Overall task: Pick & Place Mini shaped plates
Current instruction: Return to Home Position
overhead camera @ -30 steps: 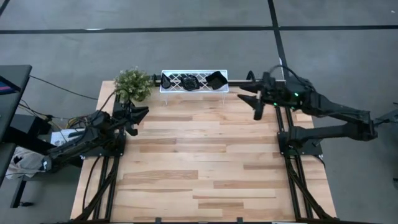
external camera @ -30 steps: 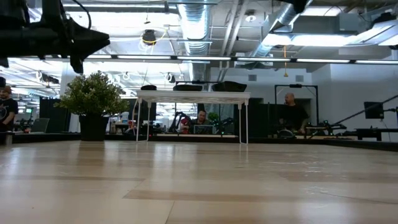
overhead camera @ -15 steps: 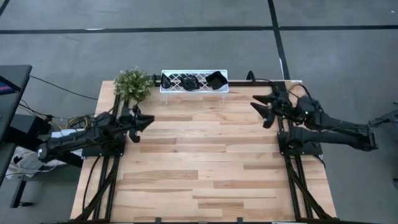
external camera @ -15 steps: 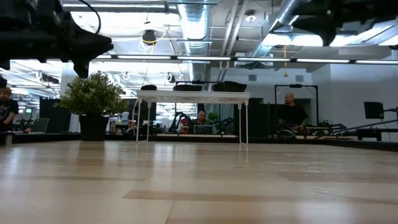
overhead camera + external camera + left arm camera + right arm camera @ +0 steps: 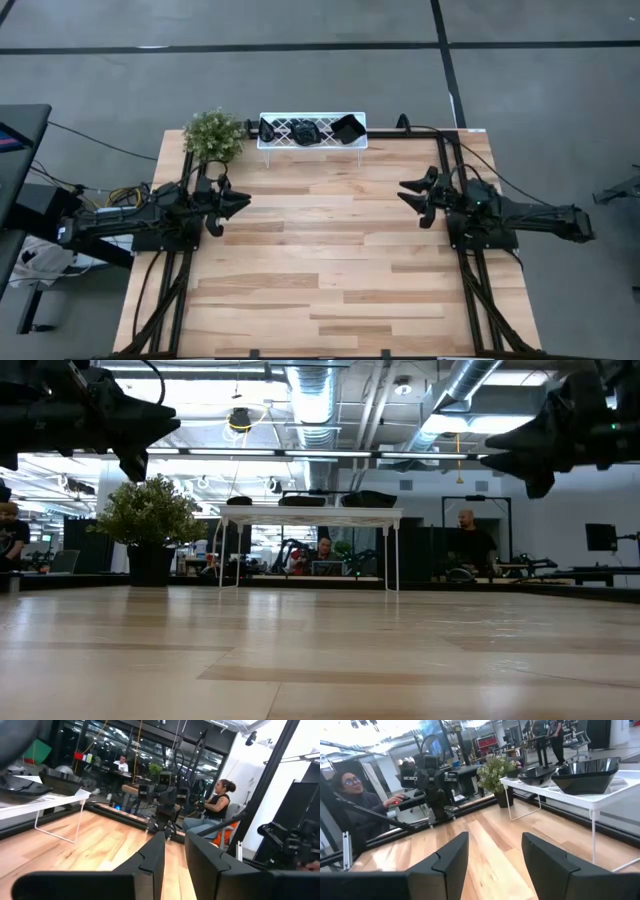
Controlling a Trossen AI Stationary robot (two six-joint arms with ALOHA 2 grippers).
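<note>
Three glossy black mini shaped plates (image 5: 268,130) (image 5: 305,131) (image 5: 347,128) lie on a white lattice tray (image 5: 312,142) that stands on thin legs at the table's far edge. In the right wrist view all three plates (image 5: 587,774) (image 5: 538,772) show on the tray (image 5: 600,795). My left gripper (image 5: 240,203) hovers above the table's left side, pointing level toward the right, open by a narrow gap (image 5: 174,855) with nothing in it. My right gripper (image 5: 405,190) hovers at the right side, pointing level toward the left, partly open (image 5: 495,855) and empty.
A small green potted plant (image 5: 213,135) stands at the far left corner, beside the tray. Bare wooden tabletop (image 5: 320,260) spreads between and in front of the arms. People sit at desks in the room beyond the table (image 5: 470,540).
My right gripper has come down a long way and drawn toward the near edge, away from the tray, entering the low view from above. My left gripper has swung a little toward the near edge. The plates have stayed on the tray.
</note>
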